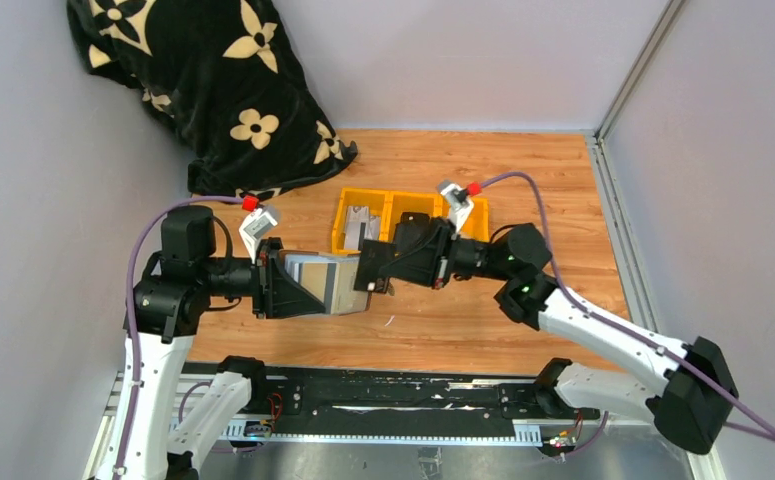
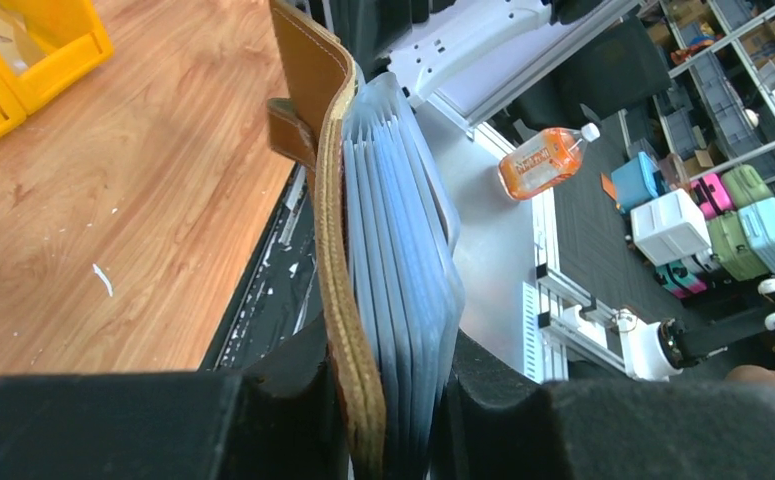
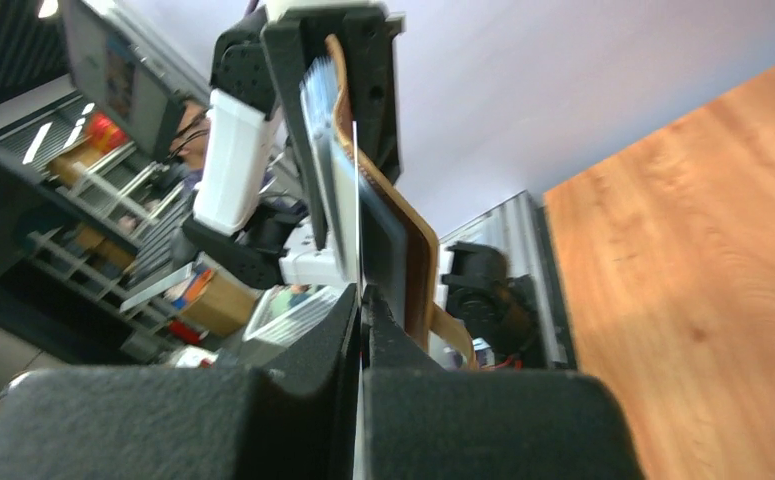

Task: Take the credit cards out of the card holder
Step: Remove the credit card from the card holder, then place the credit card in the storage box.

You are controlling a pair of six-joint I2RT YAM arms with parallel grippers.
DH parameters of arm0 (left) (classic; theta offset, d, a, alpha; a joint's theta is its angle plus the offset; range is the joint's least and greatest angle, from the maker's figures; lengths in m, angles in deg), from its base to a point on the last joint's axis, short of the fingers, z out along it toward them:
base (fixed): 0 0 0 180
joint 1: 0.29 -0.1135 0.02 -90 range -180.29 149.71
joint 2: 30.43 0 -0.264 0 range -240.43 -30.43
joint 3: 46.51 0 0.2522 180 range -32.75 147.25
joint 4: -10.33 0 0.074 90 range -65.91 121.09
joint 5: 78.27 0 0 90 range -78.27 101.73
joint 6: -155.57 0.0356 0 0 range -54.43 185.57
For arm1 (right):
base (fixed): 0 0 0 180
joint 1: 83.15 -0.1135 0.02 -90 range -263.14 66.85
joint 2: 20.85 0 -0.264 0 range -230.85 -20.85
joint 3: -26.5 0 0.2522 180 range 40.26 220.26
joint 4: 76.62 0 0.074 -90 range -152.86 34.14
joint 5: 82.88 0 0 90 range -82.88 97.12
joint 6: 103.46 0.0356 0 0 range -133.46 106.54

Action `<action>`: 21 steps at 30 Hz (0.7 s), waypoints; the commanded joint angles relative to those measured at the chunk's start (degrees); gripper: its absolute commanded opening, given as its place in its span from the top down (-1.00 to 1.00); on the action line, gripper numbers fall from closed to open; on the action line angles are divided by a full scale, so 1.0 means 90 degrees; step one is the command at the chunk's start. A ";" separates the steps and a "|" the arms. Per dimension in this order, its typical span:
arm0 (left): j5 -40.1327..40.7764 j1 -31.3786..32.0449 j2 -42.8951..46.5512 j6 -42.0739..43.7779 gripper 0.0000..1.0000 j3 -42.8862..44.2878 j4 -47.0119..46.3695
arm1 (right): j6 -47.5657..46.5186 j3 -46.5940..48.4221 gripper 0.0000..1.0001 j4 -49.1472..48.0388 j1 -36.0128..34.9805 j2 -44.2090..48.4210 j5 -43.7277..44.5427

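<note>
Left end effector (image 2: 391, 395) clamps the small brown leather folding card holder (image 2: 325, 210) above the wooden bench (image 1: 463, 330); right end effector (image 3: 360, 335) pinches one thin card (image 3: 356, 210), likely stiff, slippery; grip its flat faces

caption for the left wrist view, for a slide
left pincer clamps the brown leather card holder edge-on, blue-grey sleeves fanned, wooden table behind
</note>
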 commanded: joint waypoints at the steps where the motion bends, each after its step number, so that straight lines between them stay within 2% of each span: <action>1: -0.0060 0.0033 0.0042 -0.0023 0.93 0.0234 -0.0134 | -0.0194 -0.0111 1.00 0.1288 0.1128 0.0717 -0.0340; 5: 0.0615 0.0033 0.0094 0.0161 0.94 0.0107 -0.0135 | -0.1245 0.0146 1.00 0.3553 0.2381 0.1152 0.0189; 9: 0.0937 0.0033 0.0115 0.0256 0.94 0.0043 -0.0136 | -0.2200 0.0678 1.00 0.5216 0.3020 0.0445 0.0740; 14: 0.0986 0.0033 0.0272 0.0298 0.94 0.0032 -0.0135 | -0.2599 0.1154 1.00 0.5498 0.3036 -0.1024 0.1343; 21: 0.0846 0.0033 0.0416 0.0237 0.95 0.0057 -0.0134 | -0.2987 0.2566 1.00 0.6219 0.2772 -0.3104 0.1930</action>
